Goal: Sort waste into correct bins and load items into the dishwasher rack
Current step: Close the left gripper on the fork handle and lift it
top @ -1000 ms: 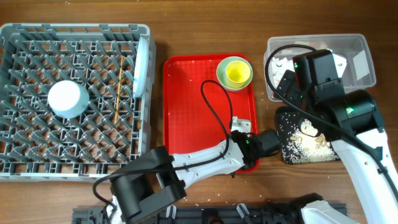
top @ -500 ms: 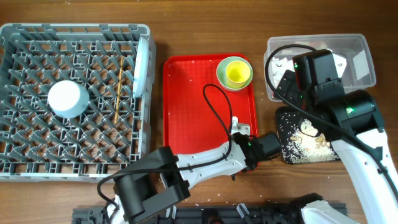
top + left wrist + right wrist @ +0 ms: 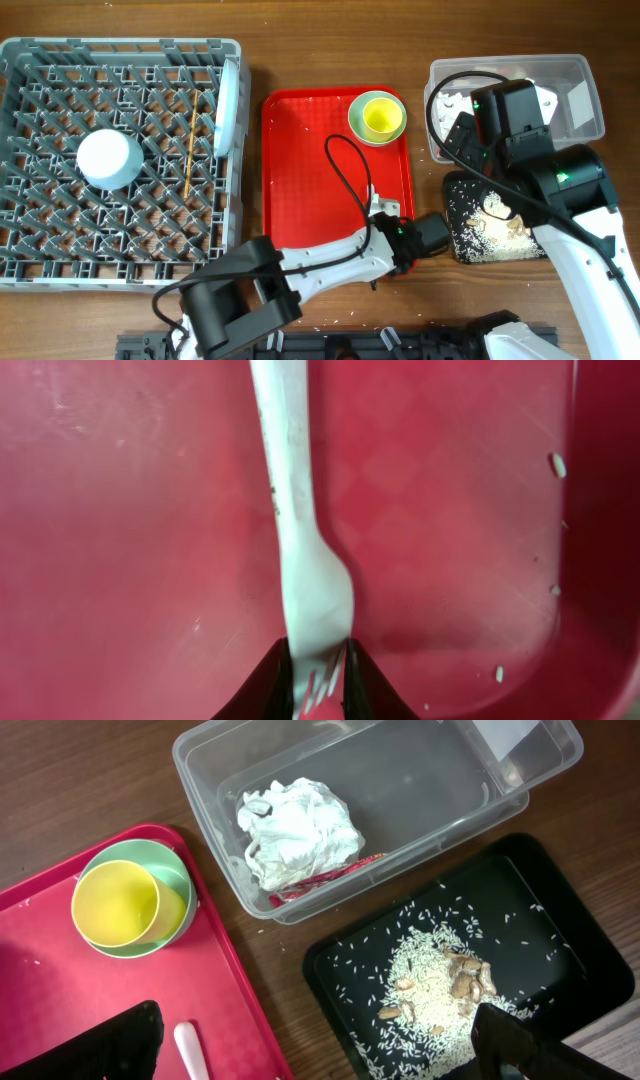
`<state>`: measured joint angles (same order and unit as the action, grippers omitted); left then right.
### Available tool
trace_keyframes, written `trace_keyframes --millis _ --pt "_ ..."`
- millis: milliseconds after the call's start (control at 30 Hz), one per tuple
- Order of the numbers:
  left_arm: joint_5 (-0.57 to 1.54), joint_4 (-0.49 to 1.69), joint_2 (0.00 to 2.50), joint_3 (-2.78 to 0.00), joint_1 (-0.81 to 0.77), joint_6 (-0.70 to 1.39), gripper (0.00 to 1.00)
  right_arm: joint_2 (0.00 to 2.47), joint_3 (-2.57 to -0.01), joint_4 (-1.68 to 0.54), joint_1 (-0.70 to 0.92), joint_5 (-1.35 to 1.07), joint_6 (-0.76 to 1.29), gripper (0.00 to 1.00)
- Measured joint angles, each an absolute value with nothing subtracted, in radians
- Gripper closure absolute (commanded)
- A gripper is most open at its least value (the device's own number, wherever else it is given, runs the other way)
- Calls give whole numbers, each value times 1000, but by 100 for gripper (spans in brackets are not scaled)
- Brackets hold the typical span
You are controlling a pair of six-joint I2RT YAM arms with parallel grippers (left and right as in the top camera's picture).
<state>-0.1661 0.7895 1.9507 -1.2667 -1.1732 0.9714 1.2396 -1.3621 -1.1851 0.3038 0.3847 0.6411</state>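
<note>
White plastic fork [image 3: 300, 540]: flat on red tray [image 3: 300, 170], near-right corner.
Left gripper [image 3: 318, 672]: pressed in on the fork's tines — pinching them.
Right gripper [image 3: 315, 1045]: spread wide, over the black tray's [image 3: 470, 970] left edge.

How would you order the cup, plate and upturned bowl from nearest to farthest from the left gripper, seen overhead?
From the left gripper:
1. Cup, on the red tray.
2. Plate, upright at the rack's right edge.
3. Bowl, upturned in the rack's left half.
</note>
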Motion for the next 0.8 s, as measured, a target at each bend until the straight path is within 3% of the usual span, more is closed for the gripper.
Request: trace_keyframes --millis 133,200,300,467,800 --pt "-166 821 1865 -1267 -1124 971 92 1240 -1362 -1185 304 385 641 0" --pt "-166 824 1841 -1267 -1105 971 91 1240 -1362 -1185 304 385 641 0" --pt "-166 827 1840 -1266 -1102 968 63 1240 -1362 -1185 304 385 641 0" --pt "-164 830 1840 -1266 -1102 993 38 1240 -1362 -1184 304 385 641 0" --pt "-128 683 1841 -1158 -1108 1075 43 1240 -1362 -1170 304 385 641 0"
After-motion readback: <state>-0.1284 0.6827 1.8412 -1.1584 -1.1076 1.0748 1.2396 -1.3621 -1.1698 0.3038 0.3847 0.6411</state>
